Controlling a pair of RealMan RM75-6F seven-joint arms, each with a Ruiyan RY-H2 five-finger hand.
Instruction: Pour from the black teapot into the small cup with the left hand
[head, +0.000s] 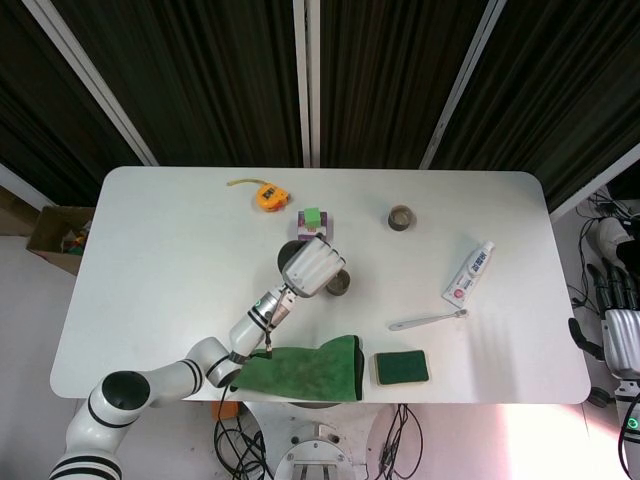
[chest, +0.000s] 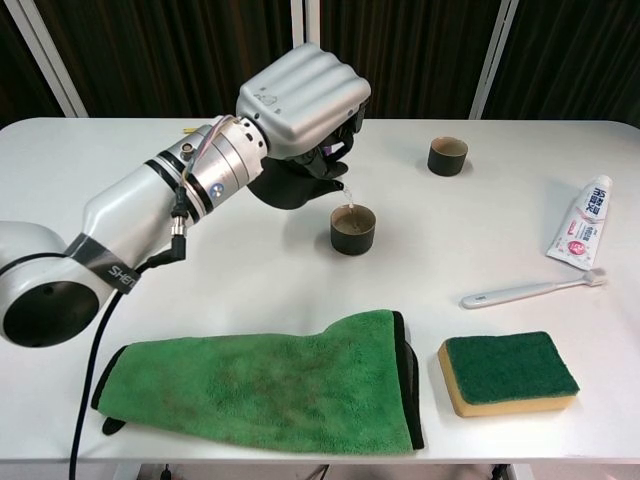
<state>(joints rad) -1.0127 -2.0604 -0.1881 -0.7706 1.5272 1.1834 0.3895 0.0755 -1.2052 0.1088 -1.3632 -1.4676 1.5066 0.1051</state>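
My left hand (chest: 300, 100) (head: 312, 264) grips the black teapot (chest: 290, 185), which is tilted with its spout just above the small cup (chest: 352, 227) (head: 339, 284). A thin stream of liquid runs from the spout into the cup. The hand hides most of the teapot in both views. A second small cup (chest: 447, 155) (head: 401, 216) stands further back on the right. My right hand (head: 620, 335) hangs off the table's right side, holding nothing, fingers slightly apart.
A green cloth (chest: 270, 385) lies at the front edge with a green and yellow sponge (chest: 508, 372) beside it. A toothbrush (chest: 530, 290) and toothpaste tube (chest: 583, 225) lie on the right. A tape measure (head: 266, 196) and a green block on a purple one (head: 313, 220) sit at the back.
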